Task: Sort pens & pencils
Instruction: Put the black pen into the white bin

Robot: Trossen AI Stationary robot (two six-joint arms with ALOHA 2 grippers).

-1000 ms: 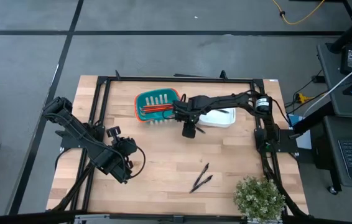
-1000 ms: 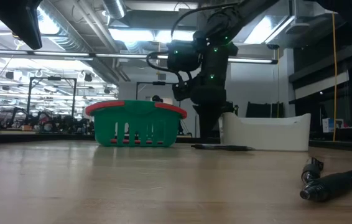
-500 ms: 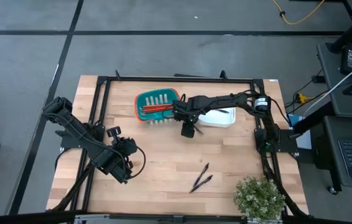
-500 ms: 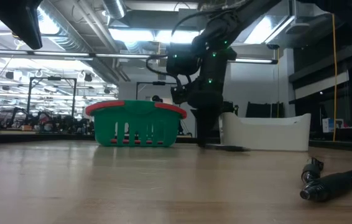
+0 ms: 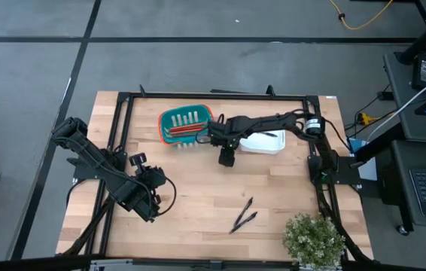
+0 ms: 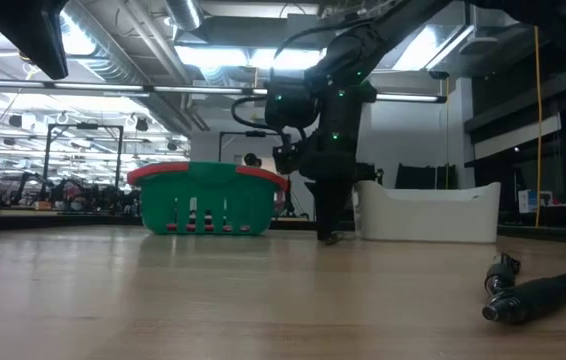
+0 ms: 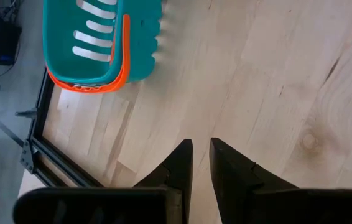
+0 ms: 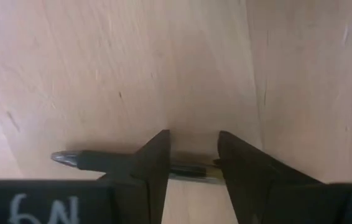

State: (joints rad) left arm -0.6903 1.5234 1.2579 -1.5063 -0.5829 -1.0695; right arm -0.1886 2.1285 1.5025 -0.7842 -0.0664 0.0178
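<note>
Picking up a pen [image 8: 107,163] from the desk [image 5: 198,196] between basket [image 5: 187,126] and white tray [image 5: 266,143]: right gripper [image 8: 193,155] spread astride it, not yet clenched. Next, pinching shut, lifting. Left gripper [image 7: 201,165] idle, slightly parted.

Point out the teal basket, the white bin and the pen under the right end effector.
teal basket [image 5: 185,118], high view, on its slotted floor.
white bin [image 6: 425,213], low view, on its front wall.
pen [image 8: 101,160], right wrist view, on its dark barrel.

Pencils [image 5: 185,130] in basket [image 5: 169,120], left of tray [image 5: 267,144]
</note>
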